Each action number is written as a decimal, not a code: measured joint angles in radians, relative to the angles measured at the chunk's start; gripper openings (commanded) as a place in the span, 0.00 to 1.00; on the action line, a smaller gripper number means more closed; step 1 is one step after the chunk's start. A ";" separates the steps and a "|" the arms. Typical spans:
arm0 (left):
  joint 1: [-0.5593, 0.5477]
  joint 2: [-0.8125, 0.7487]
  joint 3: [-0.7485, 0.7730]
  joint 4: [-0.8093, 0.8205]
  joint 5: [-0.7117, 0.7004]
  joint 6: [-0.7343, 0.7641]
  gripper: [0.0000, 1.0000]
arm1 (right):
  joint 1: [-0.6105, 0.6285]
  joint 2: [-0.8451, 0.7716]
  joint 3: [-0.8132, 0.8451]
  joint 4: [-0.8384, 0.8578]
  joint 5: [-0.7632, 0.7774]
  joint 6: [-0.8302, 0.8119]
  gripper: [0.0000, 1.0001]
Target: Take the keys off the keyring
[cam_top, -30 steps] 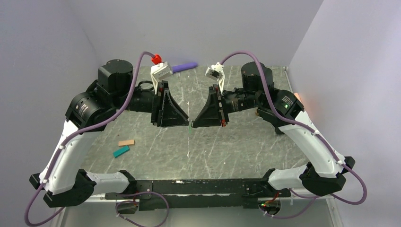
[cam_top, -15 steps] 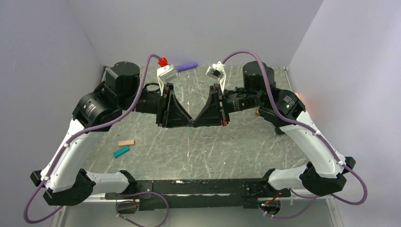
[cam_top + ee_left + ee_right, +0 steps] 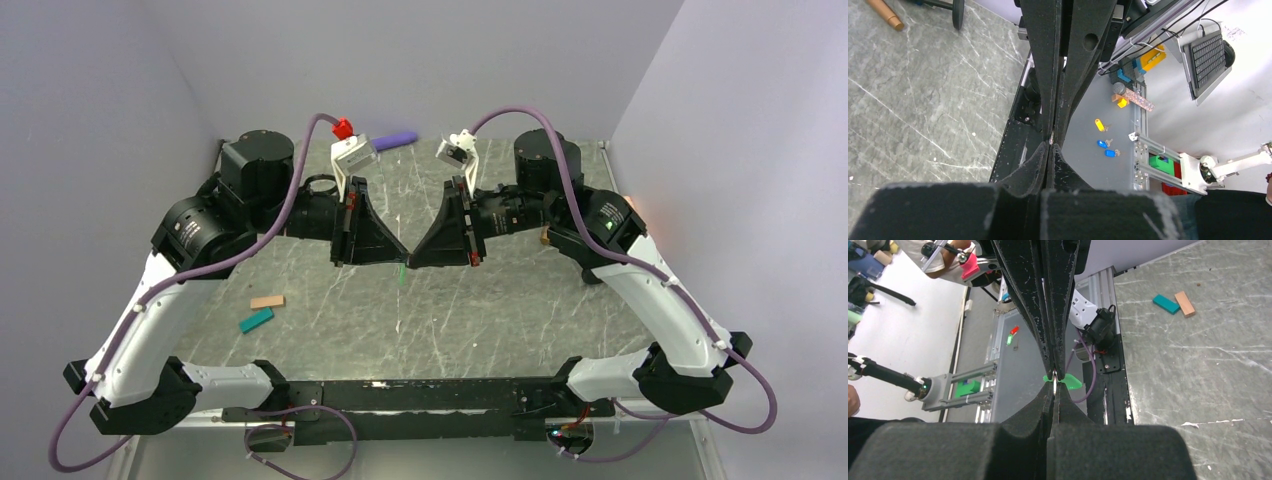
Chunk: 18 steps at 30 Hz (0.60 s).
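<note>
My right gripper [image 3: 1054, 386] is clamped on the tiny metal part of the bright-green key [image 3: 1070, 383] tag, above mid-surface, far from every edge. My left gripper [image 3: 1049, 148] is closed tight against it, hold unclear. Likely light, thin, slippery, so pinch the flat faces.

The left arm [image 3: 150, 310] and right arm [image 3: 655, 295] are bent inward, wrists level and facing each other. The left gripper [image 3: 399, 258] and right gripper [image 3: 413, 261] are positioned tip to tip, jaws fully closed.
</note>
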 measured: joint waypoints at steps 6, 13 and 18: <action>-0.004 -0.001 0.001 0.008 -0.018 -0.005 0.00 | 0.000 -0.009 -0.002 0.003 0.022 0.000 0.00; -0.019 -0.065 -0.089 0.137 -0.072 -0.049 0.00 | 0.002 -0.041 -0.024 0.051 0.075 0.012 0.00; -0.040 -0.099 -0.133 0.217 -0.140 -0.085 0.00 | 0.003 -0.069 -0.057 0.115 0.116 0.046 0.00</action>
